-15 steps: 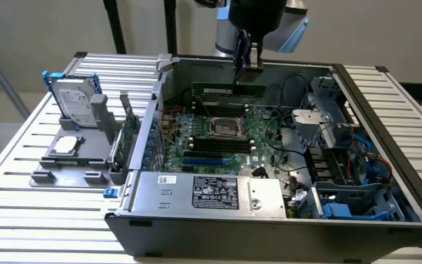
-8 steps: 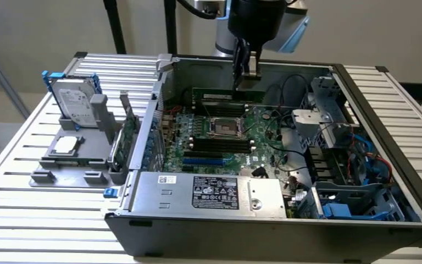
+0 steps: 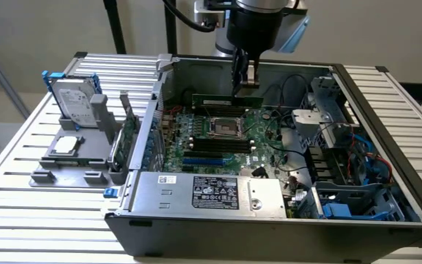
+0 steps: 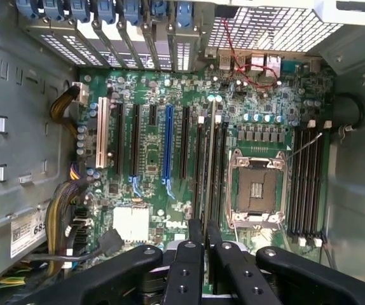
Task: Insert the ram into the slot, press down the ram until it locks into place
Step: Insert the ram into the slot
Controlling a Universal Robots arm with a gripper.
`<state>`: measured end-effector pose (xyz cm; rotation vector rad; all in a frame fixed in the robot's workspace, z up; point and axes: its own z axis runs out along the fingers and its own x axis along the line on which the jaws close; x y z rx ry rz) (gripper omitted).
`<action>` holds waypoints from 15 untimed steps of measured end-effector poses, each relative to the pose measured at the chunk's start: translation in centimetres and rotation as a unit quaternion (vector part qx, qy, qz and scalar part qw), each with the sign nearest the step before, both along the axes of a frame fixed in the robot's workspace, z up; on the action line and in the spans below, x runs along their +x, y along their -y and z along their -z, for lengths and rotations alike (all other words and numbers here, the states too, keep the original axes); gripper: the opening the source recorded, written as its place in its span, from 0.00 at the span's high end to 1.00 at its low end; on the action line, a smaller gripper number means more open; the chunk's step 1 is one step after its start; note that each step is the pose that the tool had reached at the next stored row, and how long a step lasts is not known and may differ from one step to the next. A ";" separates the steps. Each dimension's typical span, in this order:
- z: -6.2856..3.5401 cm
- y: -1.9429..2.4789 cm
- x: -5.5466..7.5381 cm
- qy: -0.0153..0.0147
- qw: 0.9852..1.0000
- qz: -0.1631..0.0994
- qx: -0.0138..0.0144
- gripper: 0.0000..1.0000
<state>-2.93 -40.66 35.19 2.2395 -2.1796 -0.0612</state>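
Nearest the lens sits the labelled power-supply box (image 3: 211,192), along the front wall of the computer case (image 3: 270,236). At the exterior view's left you have a hard drive (image 3: 75,102) standing in a grey holder (image 3: 72,162) on the slatted table (image 3: 20,220), outside the case. Inside, the motherboard (image 3: 259,124) lies on the case floor with the silver processor socket (image 3: 222,127) near its middle. Your gripper (image 3: 245,83) hangs toward the case's far wall. Its fingers are nearly closed and pinch the ram (image 3: 212,102) by its top edge, near the stick's end on the exterior view's right. The ram hangs level and clear of the board, not seated. From the wrist it runs parallel to the black memory slots (image 4: 224,159) between the socket and the blue slot (image 4: 168,143). You cannot tell which slot lies under it. Rightmost is the drive cage (image 3: 343,159).

Watch the off-centre grip: pushing down there could, I judge, seat one end and leave the other proud. A small sideways offset would land the stick on a slot wall. Closed end clips or a reversed notch would stop it locking.
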 end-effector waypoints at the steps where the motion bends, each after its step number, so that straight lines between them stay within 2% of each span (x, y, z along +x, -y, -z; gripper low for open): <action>1: 0.19 0.00 0.0 0.000 1.000 0.000 0.000 0.87; 9: 1.64 0.04 0.2 0.000 1.000 -0.005 0.000 0.87; 15: 2.74 0.12 0.4 -0.002 1.000 -0.015 0.000 0.87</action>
